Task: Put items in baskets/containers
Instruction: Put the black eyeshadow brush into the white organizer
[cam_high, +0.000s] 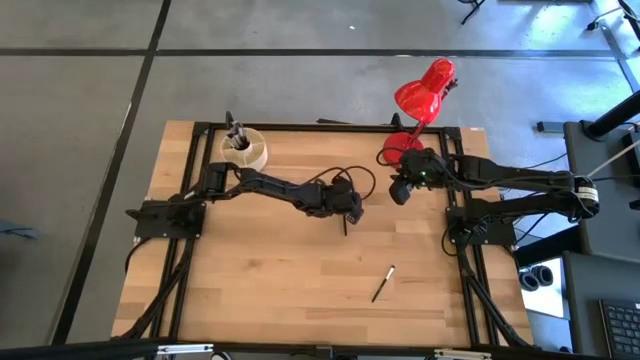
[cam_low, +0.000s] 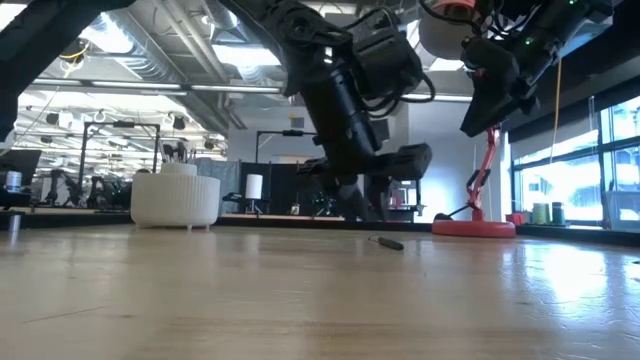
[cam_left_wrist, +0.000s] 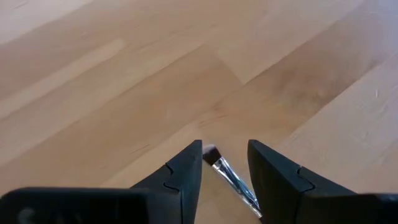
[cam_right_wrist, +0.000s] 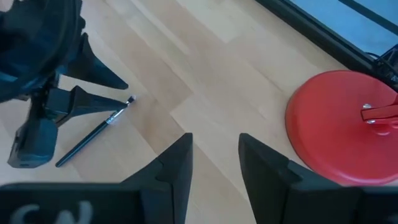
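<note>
A thin dark brush with a pale tip lies flat on the wooden table near its middle. My left gripper is low over it and open, one finger on each side of the brush's bristle end; from the right wrist it shows as. A second brush lies nearer the front edge. The round cream cup stands at the far left with several brushes upright in it. My right gripper hovers open and empty above the table near the lamp's base.
A red desk lamp stands at the far right, its round red base just beside my right gripper. Black frame rails run along the table's far edge and sides. Bare wood lies between the two brushes and the cup.
</note>
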